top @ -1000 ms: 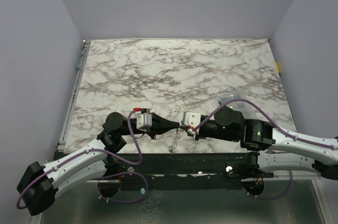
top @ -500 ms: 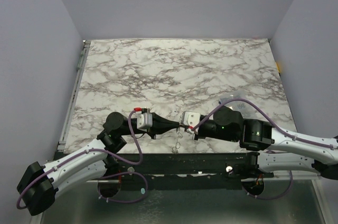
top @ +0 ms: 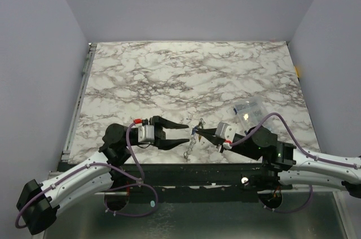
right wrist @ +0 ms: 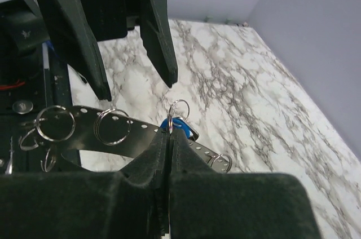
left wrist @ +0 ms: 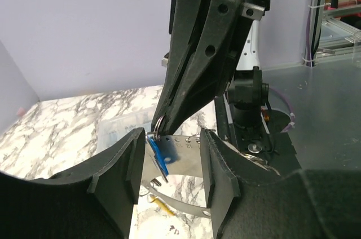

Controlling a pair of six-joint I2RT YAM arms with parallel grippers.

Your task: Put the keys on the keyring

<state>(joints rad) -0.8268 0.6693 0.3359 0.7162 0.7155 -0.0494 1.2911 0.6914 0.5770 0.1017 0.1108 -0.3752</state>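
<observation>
Just ahead of the left gripper (top: pixel 187 134), whose jaws stand apart, we note the right gripper (right wrist: pixel 170 133) pinched together on the keyring (right wrist: pixel 179 108). The keyring stands upright above the right tips, in line with the left gap. The blue key (right wrist: pixel 183 127) hangs beneath, long axis downward. Count: one keyring gripped, one blue key, one yellow key (left wrist: pixel 164 208); green unseen.

Blue key (right wrist: pixel 185 128) half behind the right claw's (right wrist: pixel 170 135) tips, its ring (right wrist: pixel 179 101) partly buried between them.
</observation>
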